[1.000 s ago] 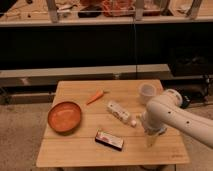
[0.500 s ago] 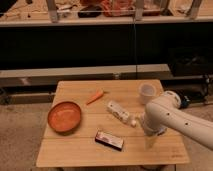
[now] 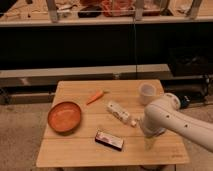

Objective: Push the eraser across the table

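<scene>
The eraser [image 3: 109,140], a flat dark block with a white-and-pinkish label, lies near the front edge of the light-wood slatted table [image 3: 70,156]. My white arm reaches in from the right over the table's right side. The gripper [image 3: 150,143] hangs below the arm, pointing down at the tabletop, a short way to the right of the eraser and apart from it.
An orange bowl [image 3: 64,116] sits at the left. A carrot [image 3: 95,96] lies behind the middle. A white bottle-like tube [image 3: 119,112] lies just left of my arm. A white cup [image 3: 146,92] stands at the back right. Dark shelving runs behind the table.
My arm has shifted slightly lower and to the left over the table's right side. The eraser and the other objects have not moved.
</scene>
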`<state>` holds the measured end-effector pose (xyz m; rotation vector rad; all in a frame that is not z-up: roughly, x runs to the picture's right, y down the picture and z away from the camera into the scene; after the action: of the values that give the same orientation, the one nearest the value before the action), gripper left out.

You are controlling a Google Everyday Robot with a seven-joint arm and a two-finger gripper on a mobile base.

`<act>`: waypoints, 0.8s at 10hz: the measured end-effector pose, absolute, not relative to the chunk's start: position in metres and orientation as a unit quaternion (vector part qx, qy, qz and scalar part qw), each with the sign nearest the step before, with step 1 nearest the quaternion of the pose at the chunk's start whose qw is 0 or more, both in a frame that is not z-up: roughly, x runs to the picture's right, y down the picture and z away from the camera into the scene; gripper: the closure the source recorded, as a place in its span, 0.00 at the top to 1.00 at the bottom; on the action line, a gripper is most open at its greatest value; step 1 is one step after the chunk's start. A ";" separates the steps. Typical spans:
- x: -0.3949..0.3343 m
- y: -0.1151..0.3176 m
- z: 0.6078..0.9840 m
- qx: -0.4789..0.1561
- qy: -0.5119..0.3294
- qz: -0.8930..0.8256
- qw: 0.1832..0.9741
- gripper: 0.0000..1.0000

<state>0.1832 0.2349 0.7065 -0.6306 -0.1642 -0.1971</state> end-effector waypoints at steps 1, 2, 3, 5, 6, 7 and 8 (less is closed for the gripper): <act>0.183 0.237 0.707 -0.309 -0.081 -0.098 0.942 0.80; 0.183 0.237 0.707 -0.309 -0.082 -0.098 0.942 0.80; 0.183 0.238 0.707 -0.309 -0.083 -0.097 0.942 0.80; 0.182 0.242 0.707 -0.309 -0.085 -0.097 0.942 0.80; 0.182 0.244 0.708 -0.309 -0.086 -0.097 0.942 0.79; 0.182 0.245 0.708 -0.309 -0.086 -0.097 0.942 0.75; 0.183 0.247 0.708 -0.309 -0.087 -0.096 0.942 0.68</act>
<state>0.1826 0.2467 0.7077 -0.6310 -0.1767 -0.1965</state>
